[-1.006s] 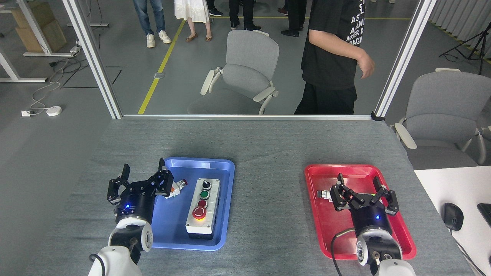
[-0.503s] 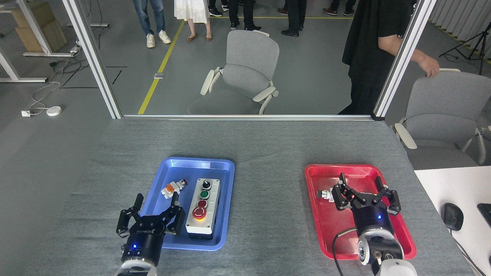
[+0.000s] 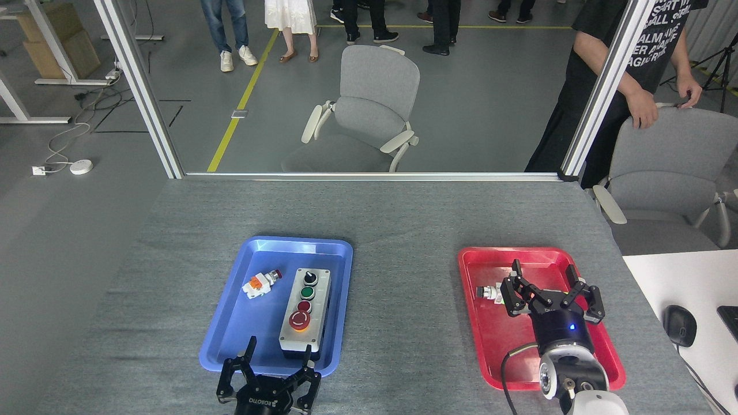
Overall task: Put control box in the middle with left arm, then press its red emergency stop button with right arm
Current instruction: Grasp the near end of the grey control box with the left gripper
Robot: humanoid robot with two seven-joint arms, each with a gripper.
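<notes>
The long light-grey rectangular control box (image 3: 305,309) with a black base lies in the right half of the blue plastic tray (image 3: 242,323), in the lower left-centre of the frame, its long side running up and down the picture. Along its top sit a black knob (image 3: 309,277), a green button (image 3: 307,293), a small flat dark-red button (image 3: 304,306) and, nearest the lower edge, the round red emergency stop button (image 3: 299,320) on its yellow ring. A small loose white-and-orange switch part (image 3: 260,283) lies apart from the box, in the upper left of the same tray.

The left gripper (image 3: 279,357) comes up from the bottom edge of the frame, just below the box's near end. Its black fingers are spread wide and hold nothing; one fingertip stands over the tray floor to the left of the box, the other close to the box's lower right corner, though whether it touches the box is hard to tell from this angle.

The right gripper (image 3: 545,276) hovers over the red plastic tray (image 3: 478,346) in the lower right of the frame, fingers also spread wide and empty. A small silver-and-white part (image 3: 490,292) lies in that tray just left of it.

Between the two trays the grey felt-textured tabletop (image 3: 403,300) is bare. Behind the table, a person in a black printed T-shirt (image 3: 651,40) rests both hands on a grey office chair (image 3: 669,167) at the upper right.
</notes>
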